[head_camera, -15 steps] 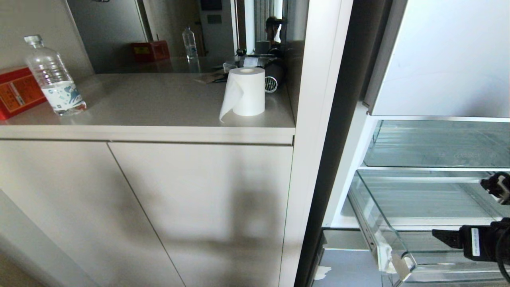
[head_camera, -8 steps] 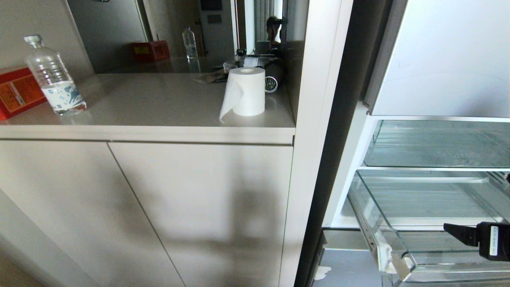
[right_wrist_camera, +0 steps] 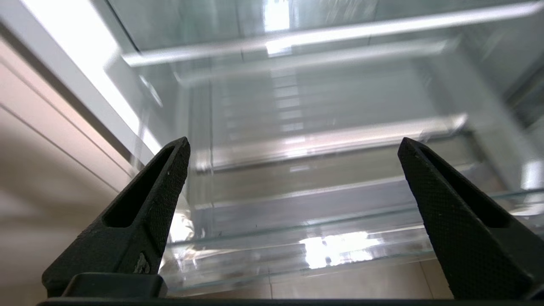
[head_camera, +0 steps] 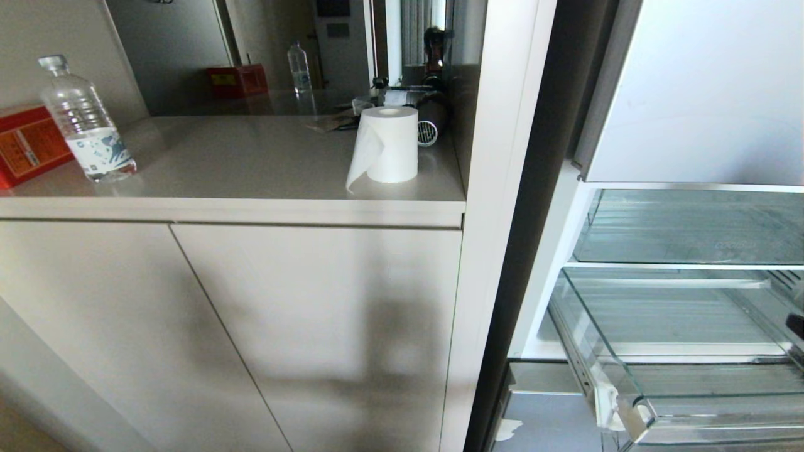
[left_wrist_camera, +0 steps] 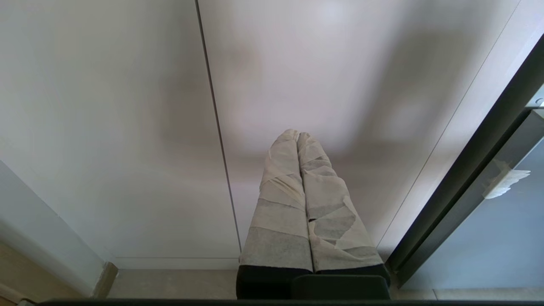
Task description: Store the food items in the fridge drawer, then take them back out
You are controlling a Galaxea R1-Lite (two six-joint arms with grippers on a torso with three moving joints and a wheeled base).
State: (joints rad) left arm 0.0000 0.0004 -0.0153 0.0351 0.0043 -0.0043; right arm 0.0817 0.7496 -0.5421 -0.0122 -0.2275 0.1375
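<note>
Right gripper [right_wrist_camera: 293, 170], jaws spread and empty, faces the blurred fridge drawer [right_wrist_camera: 297, 238]; left gripper [left_wrist_camera: 297, 136] pressed together.

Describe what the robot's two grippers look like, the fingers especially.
The left gripper has two long tapered fingers wrapped in pale, wrinkled tape, rising from a black base. The right gripper has two bare black fingers, wedge-shaped and pointed, with a fine cross-hatched grip texture on their inner faces and a hollow slot along each outer side. A small pale marking shows on the right gripper's left finger.
</note>
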